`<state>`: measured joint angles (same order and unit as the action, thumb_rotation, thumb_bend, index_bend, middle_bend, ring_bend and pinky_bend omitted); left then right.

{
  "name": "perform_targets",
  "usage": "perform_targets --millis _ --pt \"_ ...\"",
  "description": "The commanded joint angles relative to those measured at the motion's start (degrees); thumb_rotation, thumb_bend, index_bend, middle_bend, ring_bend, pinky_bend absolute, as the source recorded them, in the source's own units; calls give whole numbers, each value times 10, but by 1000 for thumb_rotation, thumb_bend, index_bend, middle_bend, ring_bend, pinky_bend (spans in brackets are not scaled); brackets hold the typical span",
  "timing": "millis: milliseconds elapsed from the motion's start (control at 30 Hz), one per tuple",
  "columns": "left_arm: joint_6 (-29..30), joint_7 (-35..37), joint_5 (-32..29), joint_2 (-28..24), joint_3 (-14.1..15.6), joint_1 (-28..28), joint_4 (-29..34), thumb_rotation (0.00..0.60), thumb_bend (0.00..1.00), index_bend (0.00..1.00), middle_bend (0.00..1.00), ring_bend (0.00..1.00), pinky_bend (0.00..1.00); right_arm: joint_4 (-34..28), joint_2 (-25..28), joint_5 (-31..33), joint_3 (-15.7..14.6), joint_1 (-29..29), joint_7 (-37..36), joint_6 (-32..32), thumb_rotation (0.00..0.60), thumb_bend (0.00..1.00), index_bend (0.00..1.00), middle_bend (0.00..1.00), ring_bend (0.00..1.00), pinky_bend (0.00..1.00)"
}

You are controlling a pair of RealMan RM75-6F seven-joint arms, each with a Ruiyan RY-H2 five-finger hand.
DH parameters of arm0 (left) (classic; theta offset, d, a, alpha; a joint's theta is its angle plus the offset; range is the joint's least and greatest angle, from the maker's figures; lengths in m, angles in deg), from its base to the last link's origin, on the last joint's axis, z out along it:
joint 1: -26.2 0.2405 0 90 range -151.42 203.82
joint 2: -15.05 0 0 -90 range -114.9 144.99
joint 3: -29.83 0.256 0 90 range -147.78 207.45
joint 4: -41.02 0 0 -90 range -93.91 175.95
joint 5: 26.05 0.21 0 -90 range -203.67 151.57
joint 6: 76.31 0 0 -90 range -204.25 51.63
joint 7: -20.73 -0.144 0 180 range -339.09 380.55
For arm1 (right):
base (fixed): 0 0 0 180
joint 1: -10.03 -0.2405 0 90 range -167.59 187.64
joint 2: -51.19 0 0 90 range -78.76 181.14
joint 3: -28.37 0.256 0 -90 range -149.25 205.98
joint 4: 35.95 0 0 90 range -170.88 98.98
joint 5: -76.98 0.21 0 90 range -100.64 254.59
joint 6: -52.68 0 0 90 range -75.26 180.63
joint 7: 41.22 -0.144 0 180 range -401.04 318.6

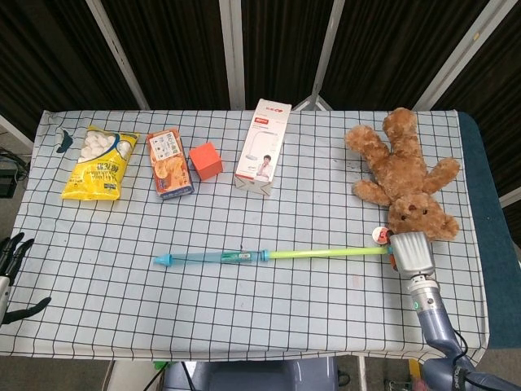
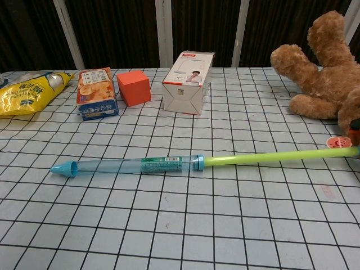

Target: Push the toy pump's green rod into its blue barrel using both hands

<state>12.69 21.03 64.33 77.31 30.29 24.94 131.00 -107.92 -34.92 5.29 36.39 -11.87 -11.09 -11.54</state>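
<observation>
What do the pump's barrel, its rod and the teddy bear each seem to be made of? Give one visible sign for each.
Barrel: clear blue plastic, probably; you can see through it.
Rod: smooth, translucent-looking yellow-green plastic, straight and stiff.
Teddy bear: brown plush fabric, with a fuzzy, matted pile.

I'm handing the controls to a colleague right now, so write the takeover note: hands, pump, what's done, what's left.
Right hand: at the far end of the green rod, by the teddy bear; whether it actually grips the rod cannot be told.
Left hand: off the table's left edge, fingers apart, holding nothing.
Pump: lying flat mid-table, blue barrel toward the left, rod pulled nearly fully out to the right.
Done: nothing pushed in yet.
Left: bring the left hand to the barrel to steady it, then push the rod in with the right.
</observation>
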Motion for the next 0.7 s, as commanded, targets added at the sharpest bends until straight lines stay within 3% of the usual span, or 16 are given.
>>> perform_targets --millis 33,467,700 --pt "1 -1 1 0 0 0 0 600 86 0 0 0 0 -2 1 5 1 0 2 0 600 344 540 991 1000 784" --pt "5 -1 4 -1 1 2 1 600 86 0 0 0 0 -8 3 10 -4 -2 6 -4 600 340 685 1000 1000 784" --pt "6 -4 9 0 2 1 2 600 86 0 0 0 0 -27 10 0 -7 -1 -4 -14 600 335 700 1000 1000 784"
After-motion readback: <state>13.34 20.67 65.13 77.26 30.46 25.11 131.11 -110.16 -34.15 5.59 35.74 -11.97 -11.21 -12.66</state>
